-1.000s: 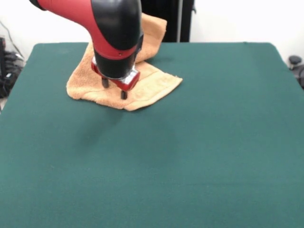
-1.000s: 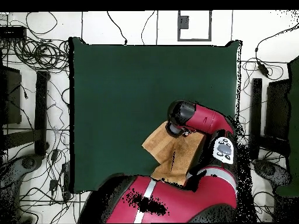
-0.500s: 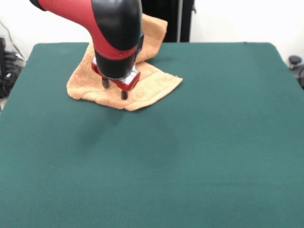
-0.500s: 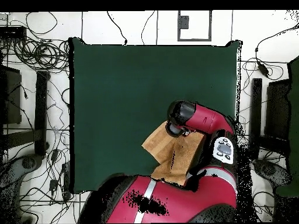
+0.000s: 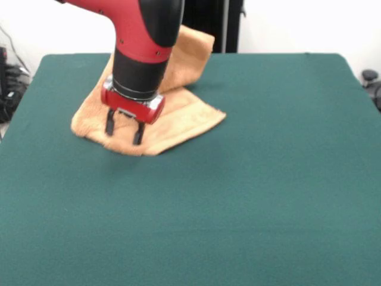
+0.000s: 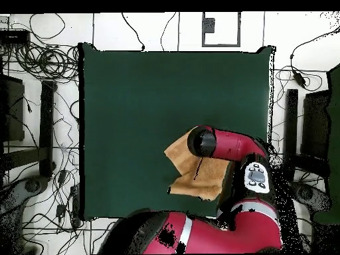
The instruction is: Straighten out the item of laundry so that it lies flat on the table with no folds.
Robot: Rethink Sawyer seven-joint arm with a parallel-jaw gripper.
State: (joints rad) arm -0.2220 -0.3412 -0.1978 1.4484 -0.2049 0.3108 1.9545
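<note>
One tan-orange towel (image 5: 178, 116) lies rumpled on the green surface (image 5: 250, 196), its far part raised in a fold. The hand (image 5: 123, 128) hangs over its near edge, fingers (image 5: 138, 134) apart, gripping nothing.

A robotics lab: a red and black robot arm (image 5: 140, 42) works at a green felt-covered table (image 5: 268, 179). Seen from overhead, tangled cables (image 6: 40, 63) sprawl over the pale floor at upper left, with black equipment stands (image 6: 48, 126) flanking the table.
</note>
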